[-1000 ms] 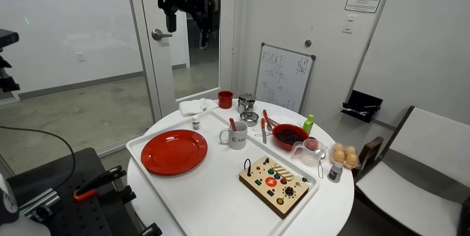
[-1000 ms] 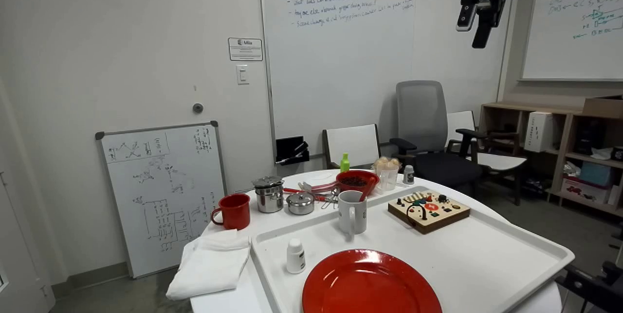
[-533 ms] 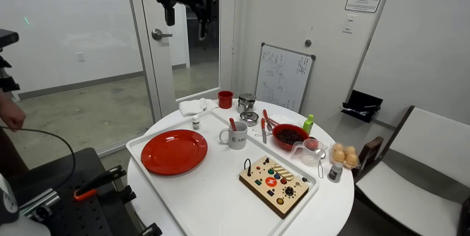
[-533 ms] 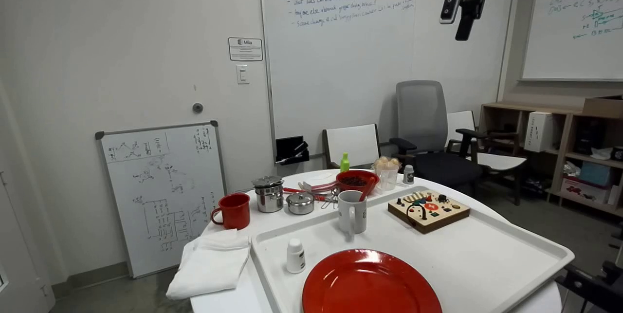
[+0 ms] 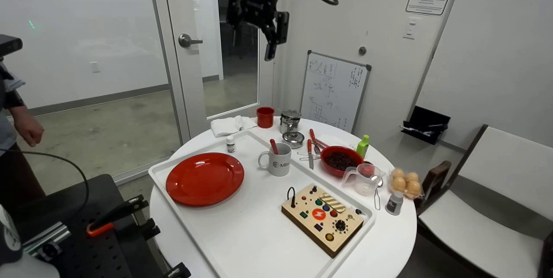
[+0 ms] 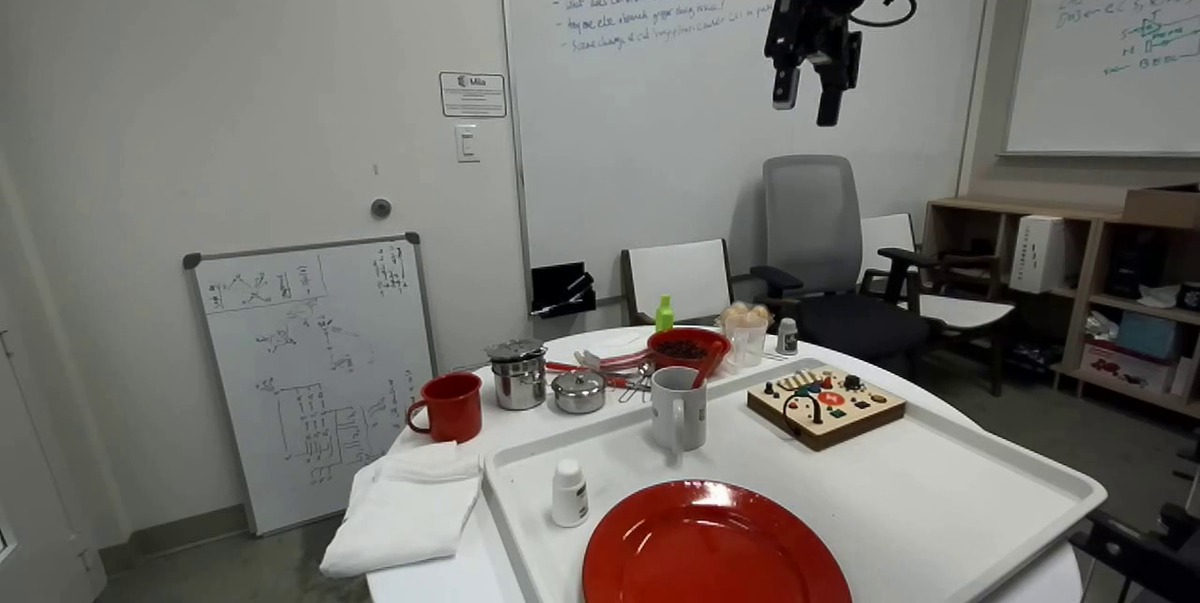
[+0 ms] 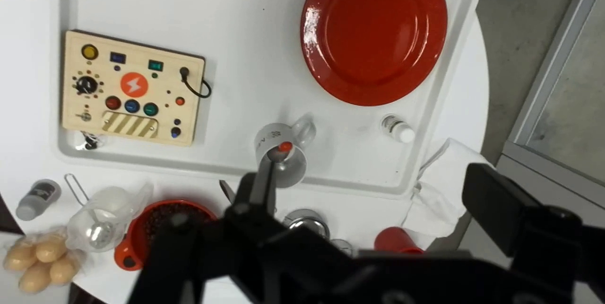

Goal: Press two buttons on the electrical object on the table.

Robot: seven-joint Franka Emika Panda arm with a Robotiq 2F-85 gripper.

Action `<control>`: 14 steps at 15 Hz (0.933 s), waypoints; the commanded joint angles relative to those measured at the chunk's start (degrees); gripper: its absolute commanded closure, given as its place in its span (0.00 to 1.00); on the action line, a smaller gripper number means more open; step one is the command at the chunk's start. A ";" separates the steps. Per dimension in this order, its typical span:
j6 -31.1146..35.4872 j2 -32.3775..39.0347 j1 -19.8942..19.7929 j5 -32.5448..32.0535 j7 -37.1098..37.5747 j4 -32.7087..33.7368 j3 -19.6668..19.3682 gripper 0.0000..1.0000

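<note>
The electrical object is a tan wooden board [image 5: 322,222] lying flat on the white tray on the round white table [image 5: 393,247]. It also shows in an exterior view [image 6: 831,399] and at the left of the wrist view [image 7: 134,86]. In the wrist view its top carries a red button [image 7: 113,102], a blue button [image 7: 132,106], a green button [image 7: 151,109] and a yellow button [image 7: 90,52]. My gripper [image 5: 252,46] is open and empty, high above the table and well apart from the board. It also shows in an exterior view [image 6: 807,104] and the wrist view [image 7: 371,186].
The tray [image 5: 250,226] also holds a red plate [image 5: 205,178], a mug [image 5: 280,161] and a small white bottle [image 5: 230,144]. A red bowl [image 5: 341,160], pots, a measuring cup [image 5: 364,182] and eggs [image 5: 406,183] stand behind it. A person's hand [image 5: 29,129] shows at the left.
The gripper has moved over the table and turned a little, rightward in an exterior view and leftward in an exterior view, and is slightly lower. A person's hand has come into view. The board has not moved.
</note>
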 commanded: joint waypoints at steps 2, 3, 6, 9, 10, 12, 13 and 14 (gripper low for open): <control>-2.64 9.87 -3.40 0.26 6.70 7.40 0.24 0.00; -3.69 10.03 -3.67 1.43 8.65 7.81 0.57 0.00; -2.19 9.60 -4.27 1.06 7.11 5.91 0.89 0.00; -3.21 9.77 -4.21 1.29 8.16 6.82 1.11 0.00; -3.27 9.78 -4.20 1.30 8.25 6.89 1.13 0.00; -2.62 10.67 -4.55 1.42 9.06 7.28 0.80 0.00; -1.77 11.63 -5.26 2.06 9.61 7.48 0.23 0.00; -0.76 12.62 -6.19 2.58 9.83 7.40 -0.45 0.00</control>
